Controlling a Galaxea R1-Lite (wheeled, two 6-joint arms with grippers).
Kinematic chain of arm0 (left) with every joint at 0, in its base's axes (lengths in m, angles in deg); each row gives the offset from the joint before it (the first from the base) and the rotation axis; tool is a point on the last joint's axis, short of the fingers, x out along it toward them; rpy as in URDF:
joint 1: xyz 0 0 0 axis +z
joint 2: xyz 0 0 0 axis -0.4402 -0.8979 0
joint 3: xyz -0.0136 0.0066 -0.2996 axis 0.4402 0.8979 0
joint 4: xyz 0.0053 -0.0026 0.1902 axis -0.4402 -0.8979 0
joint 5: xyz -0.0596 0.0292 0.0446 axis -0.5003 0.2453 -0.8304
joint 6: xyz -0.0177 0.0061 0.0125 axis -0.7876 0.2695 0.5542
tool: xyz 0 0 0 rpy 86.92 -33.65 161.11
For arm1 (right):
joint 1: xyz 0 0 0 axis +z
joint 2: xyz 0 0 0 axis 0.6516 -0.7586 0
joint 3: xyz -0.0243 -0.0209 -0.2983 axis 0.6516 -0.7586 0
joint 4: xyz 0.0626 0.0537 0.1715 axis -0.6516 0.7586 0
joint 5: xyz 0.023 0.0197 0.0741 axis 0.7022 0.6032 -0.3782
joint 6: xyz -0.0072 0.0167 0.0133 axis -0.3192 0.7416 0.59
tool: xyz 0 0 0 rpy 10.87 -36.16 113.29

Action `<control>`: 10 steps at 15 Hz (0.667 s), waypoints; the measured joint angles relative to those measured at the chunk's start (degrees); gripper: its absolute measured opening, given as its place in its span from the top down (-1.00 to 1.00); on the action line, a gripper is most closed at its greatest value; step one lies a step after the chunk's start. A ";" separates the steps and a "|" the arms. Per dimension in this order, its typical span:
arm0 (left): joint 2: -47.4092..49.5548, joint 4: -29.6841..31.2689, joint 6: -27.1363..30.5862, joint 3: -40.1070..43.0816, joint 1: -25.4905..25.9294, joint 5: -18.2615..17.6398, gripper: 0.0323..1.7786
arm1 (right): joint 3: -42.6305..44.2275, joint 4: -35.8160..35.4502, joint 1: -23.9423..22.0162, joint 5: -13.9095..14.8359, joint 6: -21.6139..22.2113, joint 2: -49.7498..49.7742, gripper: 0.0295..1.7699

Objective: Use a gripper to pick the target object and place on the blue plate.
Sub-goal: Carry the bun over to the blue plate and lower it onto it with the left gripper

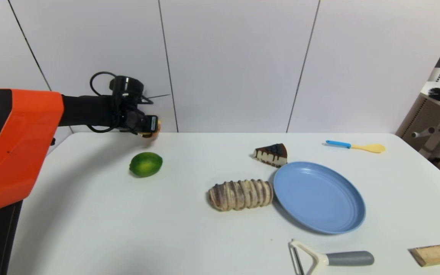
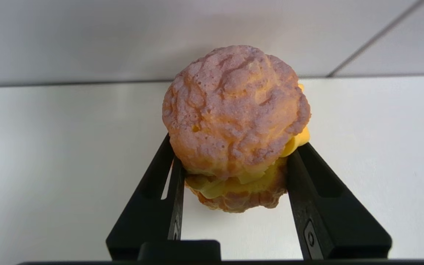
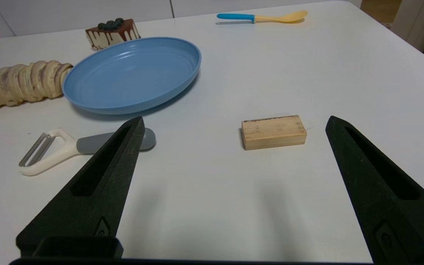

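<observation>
The golden-brown bun [image 2: 234, 114] with yellow cream in its split sits between the two black fingers [image 2: 153, 206] of my left gripper [image 2: 234, 147], which is shut on its sides. In the head view that gripper [image 1: 149, 128] is at the table's far left back edge, just above the surface, and only a sliver of the bun [image 1: 157, 126] shows past it. The blue plate [image 1: 319, 198] lies empty at centre right, far from the bun. My right gripper [image 3: 236, 119] hangs open low over the table's front right; it holds nothing and is out of the head view.
A green lime [image 1: 146, 164] lies in front of the left gripper. The striped loaf [image 1: 241, 194] touches the plate's left rim, and the cake slice [image 1: 271, 153] sits behind the plate. A spoon [image 1: 355, 146], a peeler [image 1: 330, 259] and a wooden block [image 3: 274, 132] lie around it.
</observation>
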 joint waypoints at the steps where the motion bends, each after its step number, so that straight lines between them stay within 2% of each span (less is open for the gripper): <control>1: 1.40 -0.28 0.39 1.48 -0.17 -0.02 0.09 | 0.00 -0.01 0.00 0.00 0.00 0.00 -0.92; 5: 8.35 -2.38 2.49 7.39 -2.71 -0.16 0.09 | 0.00 -0.04 0.00 0.01 0.02 0.00 -0.92; 10: 14.49 -3.43 3.72 11.72 -12.93 -1.67 0.09 | 0.00 -0.01 0.00 0.00 0.02 0.00 -0.92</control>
